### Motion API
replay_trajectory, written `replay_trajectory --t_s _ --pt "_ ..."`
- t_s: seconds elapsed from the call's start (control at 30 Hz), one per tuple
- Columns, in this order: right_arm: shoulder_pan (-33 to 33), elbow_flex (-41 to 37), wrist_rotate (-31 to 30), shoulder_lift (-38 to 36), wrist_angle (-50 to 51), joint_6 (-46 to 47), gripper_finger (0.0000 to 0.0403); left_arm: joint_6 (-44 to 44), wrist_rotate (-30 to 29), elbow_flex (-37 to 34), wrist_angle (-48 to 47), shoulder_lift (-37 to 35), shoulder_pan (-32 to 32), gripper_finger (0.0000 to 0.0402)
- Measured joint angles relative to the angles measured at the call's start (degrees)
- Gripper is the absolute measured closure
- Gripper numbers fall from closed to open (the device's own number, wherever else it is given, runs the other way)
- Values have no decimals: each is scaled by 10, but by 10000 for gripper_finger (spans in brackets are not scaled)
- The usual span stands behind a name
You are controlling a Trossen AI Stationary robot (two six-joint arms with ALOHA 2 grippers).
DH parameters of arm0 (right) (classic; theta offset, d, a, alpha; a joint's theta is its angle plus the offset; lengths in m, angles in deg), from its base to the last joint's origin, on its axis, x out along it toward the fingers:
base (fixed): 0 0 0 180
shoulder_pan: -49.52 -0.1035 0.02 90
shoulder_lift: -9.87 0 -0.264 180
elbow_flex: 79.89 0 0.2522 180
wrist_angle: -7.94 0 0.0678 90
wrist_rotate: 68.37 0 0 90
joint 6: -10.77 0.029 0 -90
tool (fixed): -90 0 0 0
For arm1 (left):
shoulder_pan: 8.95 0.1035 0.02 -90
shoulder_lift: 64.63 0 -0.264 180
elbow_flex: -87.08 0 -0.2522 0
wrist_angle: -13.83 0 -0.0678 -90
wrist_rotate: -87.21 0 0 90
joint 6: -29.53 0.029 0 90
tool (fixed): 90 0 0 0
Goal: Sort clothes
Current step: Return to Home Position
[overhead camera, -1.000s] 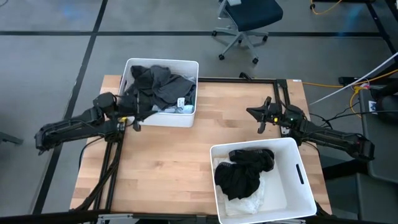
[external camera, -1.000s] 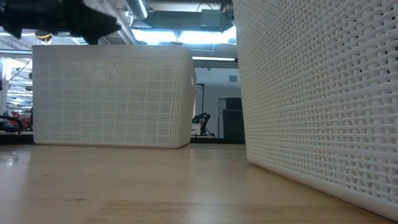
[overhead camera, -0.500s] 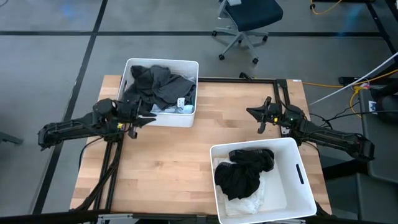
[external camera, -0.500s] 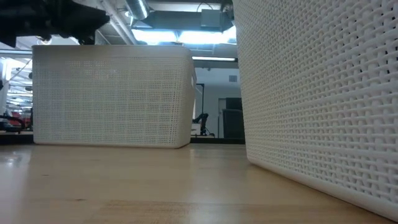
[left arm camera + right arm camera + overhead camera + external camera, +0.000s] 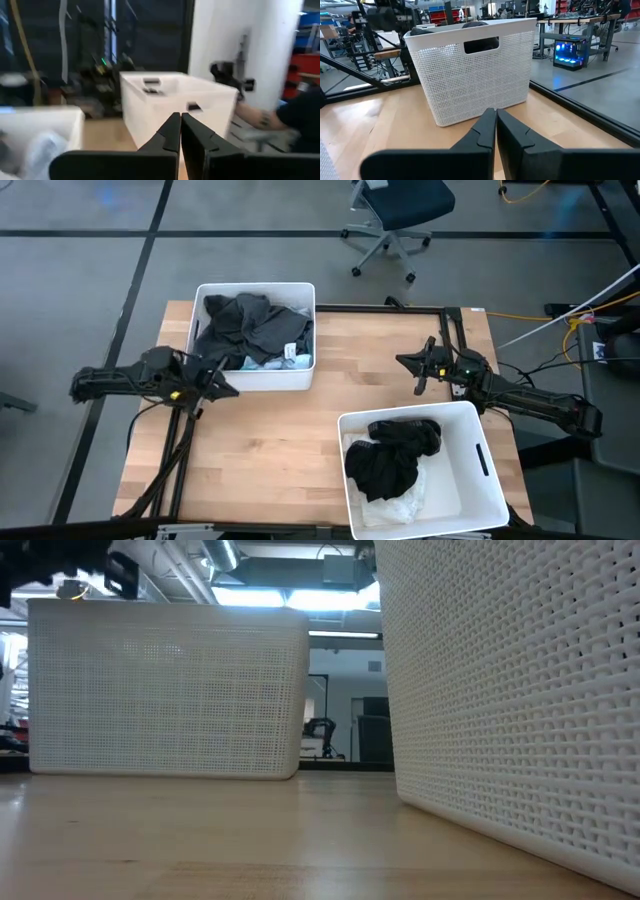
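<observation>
Dark grey and black clothes (image 5: 250, 325) lie heaped in the white bin (image 5: 300, 375) at the table's far left, with a pale piece at its near right corner. More black clothes (image 5: 395, 455) lie on a white garment in the white bin (image 5: 485, 470) at the near right. My left gripper (image 5: 228, 388) is shut and empty just outside the far-left bin's near left corner; its closed fingers (image 5: 192, 135) point across the table. My right gripper (image 5: 415, 370) hangs shut and empty at the table's right, facing the far-left bin (image 5: 475, 65).
Bare wooden tabletop (image 5: 280, 450) lies between the two bins. A black frame rail (image 5: 400, 308) runs along the far edge. The near-right bin's wall (image 5: 510, 690) fills the right of the low view. An office chair (image 5: 395, 220) stands on the floor beyond the table.
My left gripper has drawn back from the far-left bin's clothes toward the table's near left, swung level toward the right, and shut empty. The far-left bin has slid a little toward the left and near edges.
</observation>
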Motion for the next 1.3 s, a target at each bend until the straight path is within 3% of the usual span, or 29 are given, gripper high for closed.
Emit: replay_trajectory --t_s 0.1,0.27,0.4,0.5,0.93,1.17,1.3 --pt "0 0 0 0 0 0 386 7 -14 9 22 -15 -7 401" --pt "0 0 0 0 0 0 386 -79 133 9 6 -18 -28 401" --pt "0 0 0 0 0 1 386 -122 144 -5 -20 -18 -50 401" --pt "0 0 0 0 0 1 386 -126 95 -22 -45 -15 -59 401" --pt "0 0 -1 0 0 1 386 24 -180 -75 -49 -14 -65 401" --pt "0 0 -1 0 0 1 386 49 -220 -134 43 -16 -66 401" --pt "0 -4 -1 0 -6 1 386 60 -244 -135 41 -16 -66 400"
